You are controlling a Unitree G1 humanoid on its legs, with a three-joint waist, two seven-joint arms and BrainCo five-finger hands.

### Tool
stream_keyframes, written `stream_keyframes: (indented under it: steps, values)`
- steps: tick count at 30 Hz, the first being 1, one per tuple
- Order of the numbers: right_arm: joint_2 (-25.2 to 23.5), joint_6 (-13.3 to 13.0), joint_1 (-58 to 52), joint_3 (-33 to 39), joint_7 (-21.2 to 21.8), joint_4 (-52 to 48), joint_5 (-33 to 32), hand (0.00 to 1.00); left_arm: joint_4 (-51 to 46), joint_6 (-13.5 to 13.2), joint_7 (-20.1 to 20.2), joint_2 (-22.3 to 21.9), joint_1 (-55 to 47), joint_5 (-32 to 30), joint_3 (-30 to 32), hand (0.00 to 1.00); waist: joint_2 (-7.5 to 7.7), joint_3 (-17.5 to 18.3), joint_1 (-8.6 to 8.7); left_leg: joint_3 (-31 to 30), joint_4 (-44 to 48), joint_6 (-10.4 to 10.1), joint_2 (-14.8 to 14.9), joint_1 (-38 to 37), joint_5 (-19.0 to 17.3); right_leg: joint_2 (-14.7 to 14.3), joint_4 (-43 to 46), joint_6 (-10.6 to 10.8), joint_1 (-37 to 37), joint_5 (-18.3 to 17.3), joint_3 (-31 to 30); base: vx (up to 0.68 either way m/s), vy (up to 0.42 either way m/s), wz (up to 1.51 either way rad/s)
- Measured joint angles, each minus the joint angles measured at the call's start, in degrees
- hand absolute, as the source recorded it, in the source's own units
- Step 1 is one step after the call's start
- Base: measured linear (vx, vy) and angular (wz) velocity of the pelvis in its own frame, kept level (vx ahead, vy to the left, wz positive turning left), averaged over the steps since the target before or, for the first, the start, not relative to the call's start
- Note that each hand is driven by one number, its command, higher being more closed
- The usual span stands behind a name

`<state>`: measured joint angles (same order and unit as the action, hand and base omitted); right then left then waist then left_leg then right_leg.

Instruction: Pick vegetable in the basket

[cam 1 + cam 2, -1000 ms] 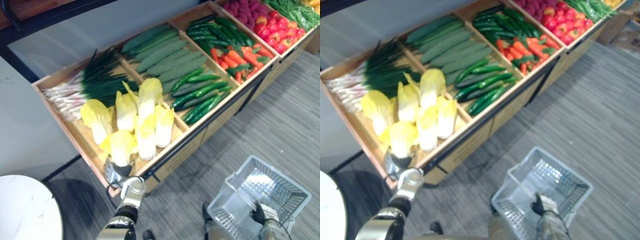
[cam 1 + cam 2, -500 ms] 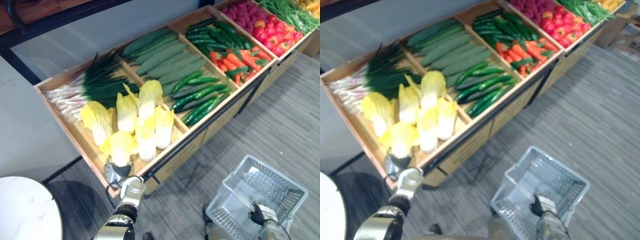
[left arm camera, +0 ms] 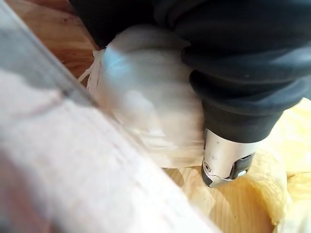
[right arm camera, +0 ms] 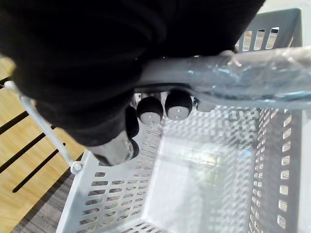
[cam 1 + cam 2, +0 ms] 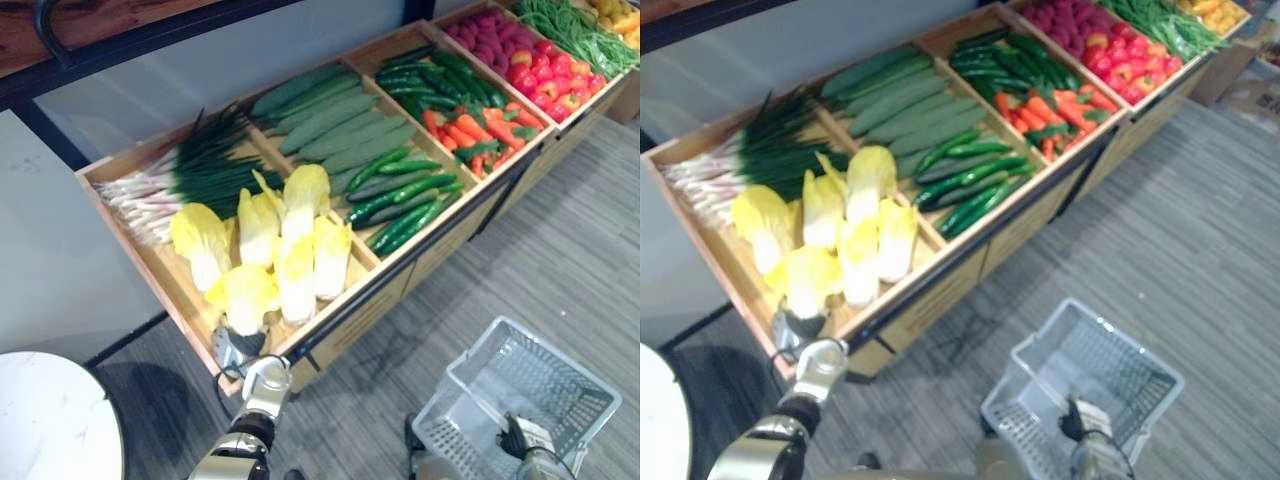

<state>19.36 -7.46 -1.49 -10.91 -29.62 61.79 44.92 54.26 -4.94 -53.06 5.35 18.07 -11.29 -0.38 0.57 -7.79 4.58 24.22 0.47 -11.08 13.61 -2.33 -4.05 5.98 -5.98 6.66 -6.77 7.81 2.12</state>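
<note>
The right hand (image 4: 121, 97), nearest the robot and above the grey striped floor (image 5: 580, 250), has its fingers (image 4: 148, 109) curled tight around the clear-wrapped handle (image 4: 243, 77) of a pale grey plastic basket (image 5: 560, 357) whose walls are perforated. Ahead and to the left, the left hand (image 5: 238, 352) reaches over the near left corner of the wooden counter (image 5: 150, 270). There it rests against the white, rounded base of the nearest cabbage (image 5: 245, 295), and whether it has closed on that head cannot be told. The cabbage has crinkled pale yellow leaves and lies against the counter's near edge in the leftmost compartment. It is the front head of a cluster of similar heads, well apart from the basket. Behind the cluster, long spring onions (image 5: 170, 180) fan toward the far left corner, their white stalks running into dark green tops. The next compartment to the right holds smooth, glossy cucumbers (image 5: 400, 195) at its near edge and dull, matte green gourds (image 5: 330, 110) beyond them. Farther along the counter lie tapered orange carrots (image 5: 475, 125), then shiny red peppers (image 5: 550, 85) toward the far right corner.
</note>
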Motion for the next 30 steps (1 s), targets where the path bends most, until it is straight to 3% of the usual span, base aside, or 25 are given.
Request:
stream_keyframes:
  steps: [18,30]
  values:
    - [-2.5,1.8,-0.5,2.5,0.1,0.0,0.0,1.0,-14.5,0.0,11.1,1.5,-8.2,1.5,-6.1,1.0,-0.72,1.0,-0.44,-3.0,0.8,0.2,-0.2,1.4,0.1,0.6,0.0,0.0,1.0,0.0,2.8,-0.01,-0.01,0.08]
    - [-2.4,1.9,-1.3,4.1,0.2,0.1,0.1,1.0,-31.0,0.0,13.0,-2.2,-14.4,-1.1,-8.8,1.0,-2.72,2.7,-1.73,-4.4,1.3,0.4,-0.1,2.2,0.3,0.8,0.2,0.0,1.2,0.0,4.1,-0.02,-0.01,0.05]
